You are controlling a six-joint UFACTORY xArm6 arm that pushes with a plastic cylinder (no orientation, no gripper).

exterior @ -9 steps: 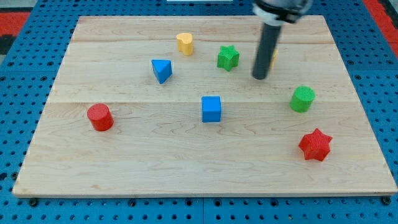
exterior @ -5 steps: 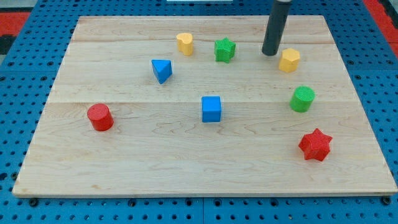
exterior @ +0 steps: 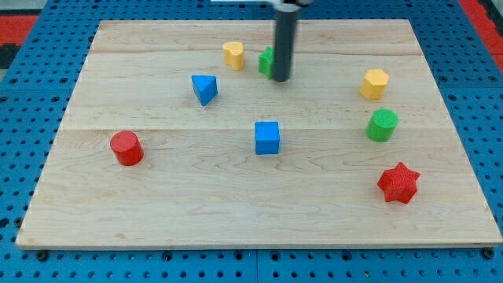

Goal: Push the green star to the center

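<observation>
The green star (exterior: 266,61) lies near the top middle of the wooden board (exterior: 157,204), mostly hidden behind my dark rod. Only its left part shows. My tip (exterior: 281,78) rests on the board right against the star's right and lower side. The blue cube (exterior: 267,137) sits near the board's middle, below my tip.
A yellow block (exterior: 233,54) lies just left of the green star. A blue triangular block (exterior: 204,88) is lower left of it. A yellow hexagonal block (exterior: 375,83), a green cylinder (exterior: 383,125) and a red star (exterior: 398,182) stand at the right. A red cylinder (exterior: 126,148) stands at the left.
My tip went up toward the view's top, then swept left to the green star's right side. The green star has shifted up and left, closer to the yellow block.
</observation>
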